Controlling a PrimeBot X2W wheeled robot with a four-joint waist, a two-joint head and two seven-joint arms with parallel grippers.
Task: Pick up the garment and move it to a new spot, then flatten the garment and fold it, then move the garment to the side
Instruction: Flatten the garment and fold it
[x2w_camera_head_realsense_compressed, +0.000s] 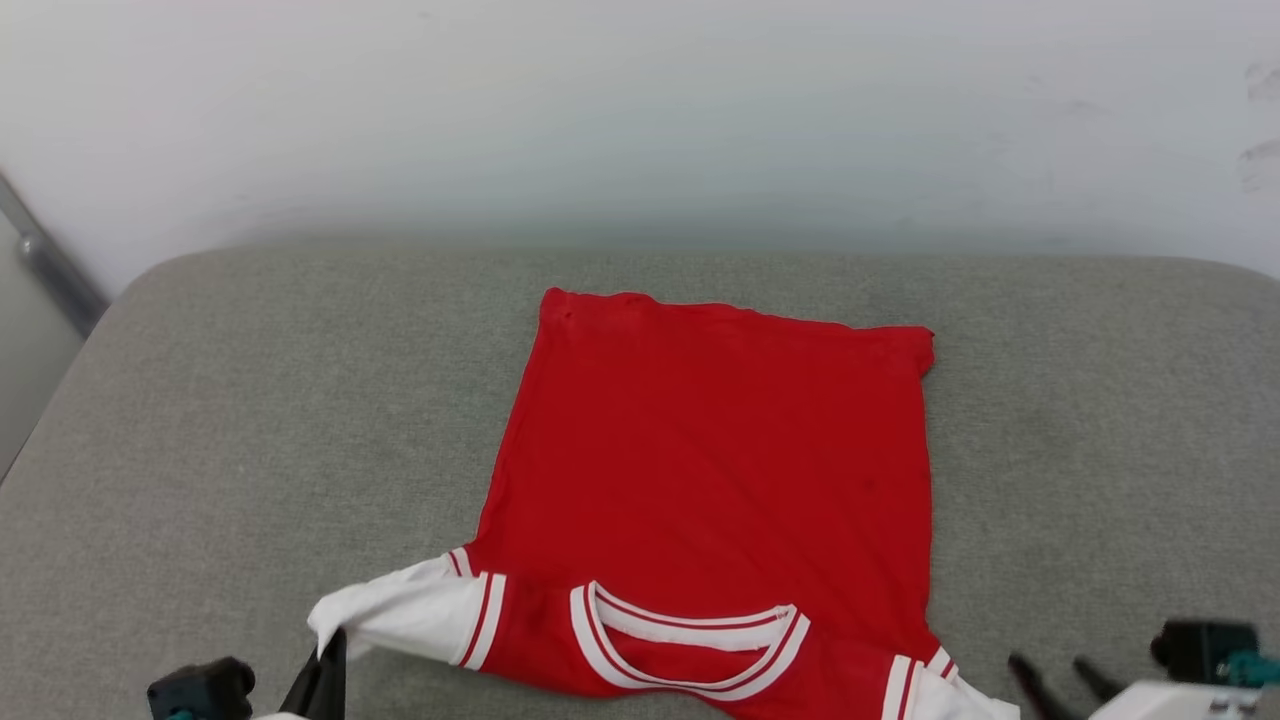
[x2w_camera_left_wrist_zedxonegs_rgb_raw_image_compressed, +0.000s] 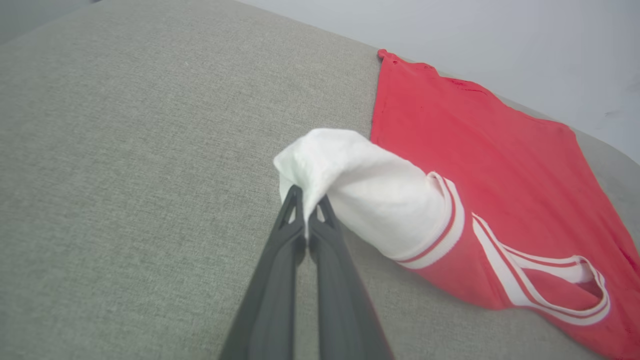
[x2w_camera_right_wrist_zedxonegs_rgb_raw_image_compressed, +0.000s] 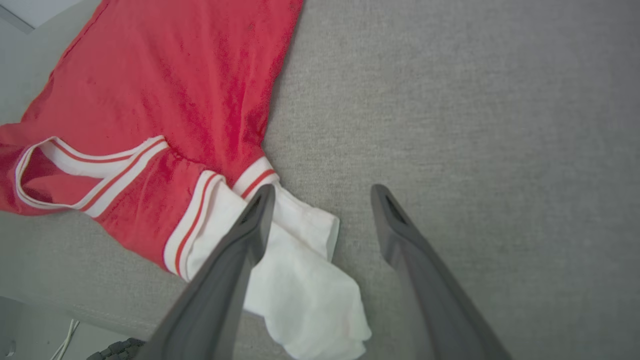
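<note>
Red, white-sleeved, stripe-trimmed garment (x2w_camera_head_realsense_compressed: 710, 440); plain grey cushion (x2w_camera_head_realsense_compressed: 250, 420).

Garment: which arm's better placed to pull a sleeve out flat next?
Left, probably. The left tool is shut on the tip of one white sleeve of the garment; the right tool stands open by the other sleeve, gripping nothing.

Spread on the cushion (x2w_camera_head_realsense_compressed: 200, 420), the garment (x2w_camera_head_realsense_compressed: 710, 450): collar nearest, hem toward the wall (x2w_camera_head_realsense_compressed: 640, 100) behind. At its left sleeve tip, the left gripper (x2w_camera_left_wrist_zedxonegs_rgb_raw_image_compressed: 306, 210); just right of its right sleeve, the right gripper (x2w_camera_right_wrist_zedxonegs_rgb_raw_image_compressed: 322, 192).
</note>
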